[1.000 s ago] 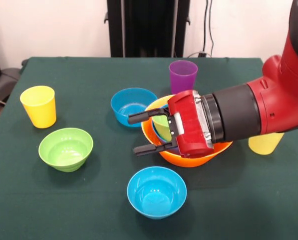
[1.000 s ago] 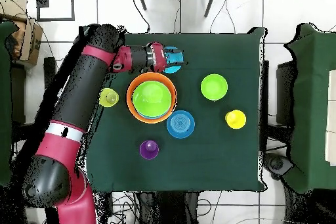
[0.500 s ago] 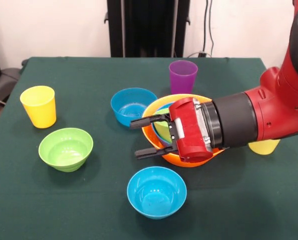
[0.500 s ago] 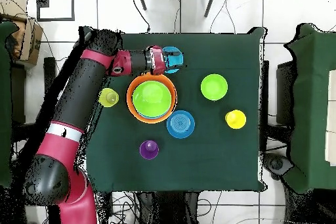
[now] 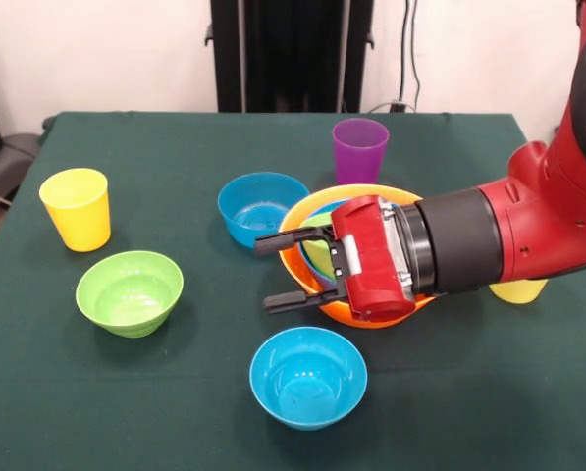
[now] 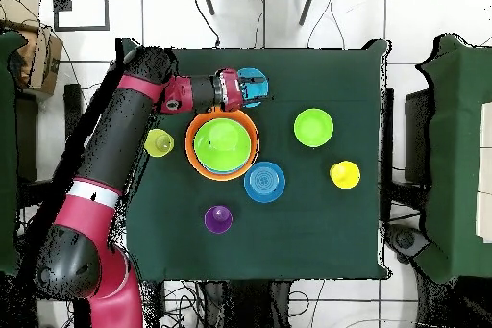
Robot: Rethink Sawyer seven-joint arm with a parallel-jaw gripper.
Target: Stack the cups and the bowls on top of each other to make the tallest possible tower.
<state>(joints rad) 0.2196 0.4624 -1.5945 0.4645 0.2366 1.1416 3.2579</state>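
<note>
**Q:** With the tower as landmark, where does the end effector stand, and in what state?

**A:** It lies horizontal, low over the table, with its two black fingers spread apart and nothing between them. In the front view the fingers reach past the tower's rim on the side toward the green bowl. In the overhead view the end effector sits just beyond the orange rim, over a small blue bowl.

**Q:** What does the tower consist of at present?

**A:** An orange bowl forms the base, with a blue bowl and a green bowl nested inside. No cup is on it yet.

**Q:** Which loose piece lies nearest the end effector?

**A:** The small blue bowl on the camera side of the tower, almost under the fingers and slightly toward the camera. The other blue bowl touches or nearly touches the tower on its far side. Judged from this, the nearer bowl is the likely next pick.

**Q:** What does that pick turn on?

**A:** The bowl is round, so it has no long axis; the open fingers must straddle one point of its rim wall. The fingers point sideways, so a downward tilt is probably needed first.

**Q:** And the cups?

**A:** The purple cup stands just behind the tower, the yellow cup well away past the green bowl, and the pale cup shows behind the arm.
</note>
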